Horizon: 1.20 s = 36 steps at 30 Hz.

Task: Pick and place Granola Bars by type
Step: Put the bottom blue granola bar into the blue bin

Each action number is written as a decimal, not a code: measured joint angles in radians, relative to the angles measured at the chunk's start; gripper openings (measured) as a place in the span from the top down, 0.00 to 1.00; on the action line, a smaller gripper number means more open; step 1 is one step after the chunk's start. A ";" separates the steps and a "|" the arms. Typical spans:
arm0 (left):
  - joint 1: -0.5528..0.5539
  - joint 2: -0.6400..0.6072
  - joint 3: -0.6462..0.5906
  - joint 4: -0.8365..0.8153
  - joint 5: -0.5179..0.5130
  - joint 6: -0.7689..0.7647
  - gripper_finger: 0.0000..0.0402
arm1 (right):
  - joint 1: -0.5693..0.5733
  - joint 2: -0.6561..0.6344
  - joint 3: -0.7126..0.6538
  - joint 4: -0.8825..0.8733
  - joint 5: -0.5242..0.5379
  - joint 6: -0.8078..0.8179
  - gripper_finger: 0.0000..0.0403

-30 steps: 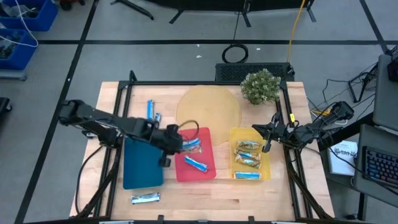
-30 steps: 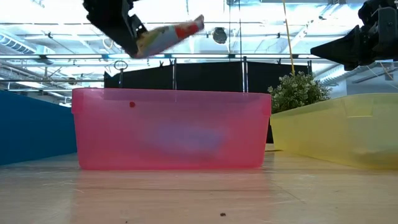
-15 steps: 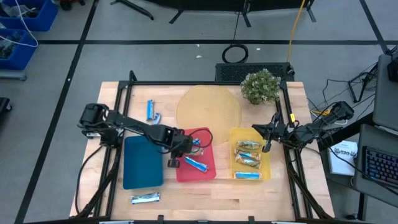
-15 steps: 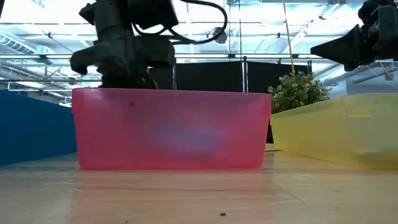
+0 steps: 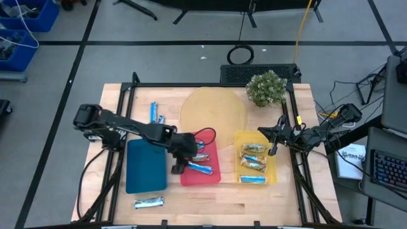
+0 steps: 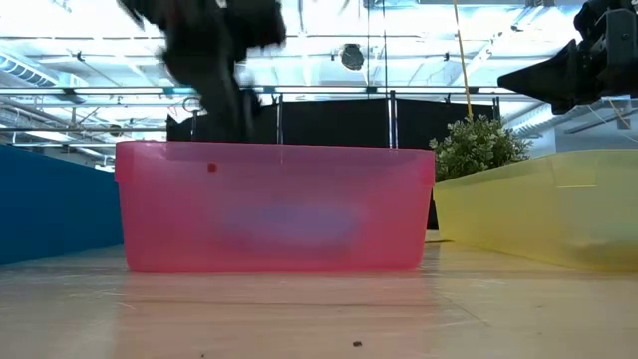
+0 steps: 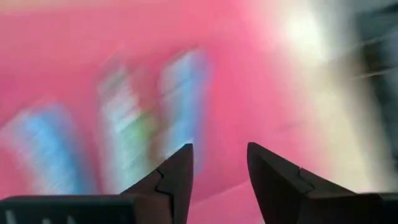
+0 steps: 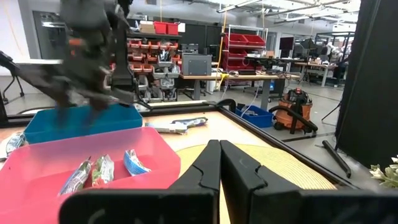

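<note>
— Hovering over the red tray [image 5: 213, 175], is that the left tool [image 5: 188, 149]?

— Yes. In its wrist view the left tool's fingers [image 7: 175, 176] are spread and nothing is between them; blurred bar wrappers lie on the pink floor just beyond the tips.

— So where are the bars now?

— Three granola bars [image 8: 102, 172] lie side by side inside the red tray, as the right wrist view shows. Four more bars [image 5: 254, 164] lie in the yellow tray [image 5: 274, 170]. A pair of blue bars [image 5: 154, 113] lies on the tabletop [image 5: 210, 200] behind the blue tray [image 5: 145, 166], and one silver bar [image 5: 148, 203] lies in front of it, long axis running left to right.

— Which arm takes the loose ones?

— The left, I'd judge; both spots lie on its side, back across the blue tray from the tool. The right tool [image 5: 274, 142], pressed together, waits at the yellow tray's far edge, well apart from them.
</note>
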 joint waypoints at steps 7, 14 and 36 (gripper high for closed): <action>-0.168 -0.199 -0.017 0.295 0.006 0.086 0.61 | 0.000 0.000 0.000 -0.004 0.000 0.000 1.00; -0.299 -0.439 -0.262 0.391 -0.521 0.025 0.61 | 0.000 0.000 0.000 -0.003 0.001 -0.010 1.00; -0.348 -1.000 -0.912 0.976 -0.646 0.047 0.61 | 0.001 -0.018 0.001 -0.168 -0.421 0.024 1.00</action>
